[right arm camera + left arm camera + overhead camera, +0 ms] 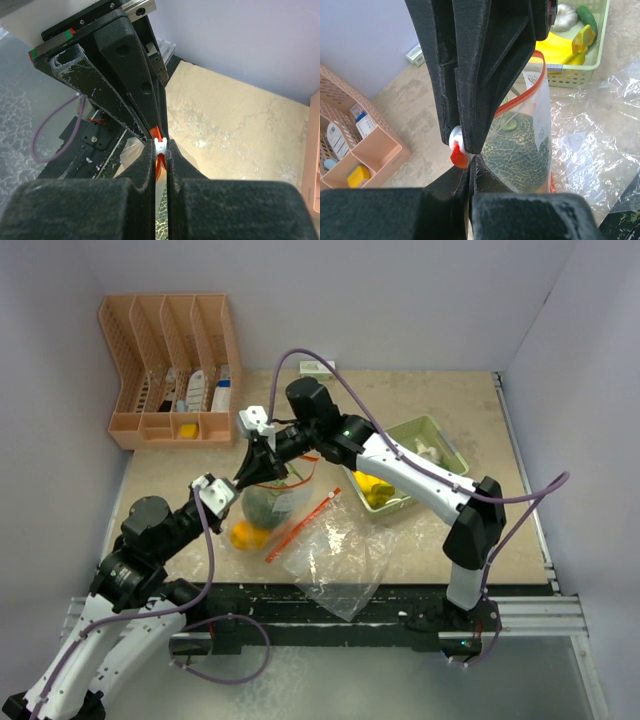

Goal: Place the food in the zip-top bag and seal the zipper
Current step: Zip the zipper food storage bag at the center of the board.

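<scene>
My right gripper (160,150) clamped on the white slider (160,144) of the zip-top bag (542,117), my left gripper (469,169) closed, seemingly on its corner, melon (517,160) lay inside, bananas (372,490) in tray (441,432) at three o'clock.

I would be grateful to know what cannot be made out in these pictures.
- Top view: the zip-top bag mouth, hidden where right gripper and left gripper meet.
- Top view: whether the orange fruit is inside the bag; too small to tell.
- Left wrist: how far the zipper is sealed; the right gripper covers it.
- Right wrist: the bag's contents, behind its own fingers.
- Left wrist: the green tray, cut by the top edge.
</scene>
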Controlling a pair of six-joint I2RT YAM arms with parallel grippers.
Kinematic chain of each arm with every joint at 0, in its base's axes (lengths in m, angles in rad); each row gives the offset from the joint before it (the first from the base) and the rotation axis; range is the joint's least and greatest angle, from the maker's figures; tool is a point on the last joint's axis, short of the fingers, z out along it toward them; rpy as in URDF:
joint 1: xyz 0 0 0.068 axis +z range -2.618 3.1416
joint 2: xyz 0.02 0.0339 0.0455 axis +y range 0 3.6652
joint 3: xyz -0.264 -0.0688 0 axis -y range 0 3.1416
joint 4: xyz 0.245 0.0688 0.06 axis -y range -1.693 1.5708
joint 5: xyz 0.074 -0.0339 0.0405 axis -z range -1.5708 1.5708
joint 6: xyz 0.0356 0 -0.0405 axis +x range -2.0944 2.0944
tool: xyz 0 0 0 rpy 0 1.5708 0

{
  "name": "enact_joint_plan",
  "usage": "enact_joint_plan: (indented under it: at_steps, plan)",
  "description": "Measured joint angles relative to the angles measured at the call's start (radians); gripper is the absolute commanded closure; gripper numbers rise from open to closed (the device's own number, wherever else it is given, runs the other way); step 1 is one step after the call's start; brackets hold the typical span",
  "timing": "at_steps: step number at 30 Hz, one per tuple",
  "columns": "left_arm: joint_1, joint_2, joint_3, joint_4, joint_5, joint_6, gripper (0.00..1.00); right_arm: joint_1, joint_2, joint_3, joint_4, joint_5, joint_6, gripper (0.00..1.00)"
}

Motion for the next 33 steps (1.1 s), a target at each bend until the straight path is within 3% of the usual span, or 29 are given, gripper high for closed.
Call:
enact_joint_plan:
  at_steps: [22, 33]
  plan:
    - [0.0, -0.002, 0.001, 0.002, -0.066, 0.0, 1.0, -0.052, 0.004, -0.054, 0.026, 0.064, 0.052, 1.0]
    - [-0.003, -0.036, 0.01, 0.014, -0.296, -0.012, 1.0, -0.109, -0.018, -0.115, 0.042, 0.175, 0.065, 1.0]
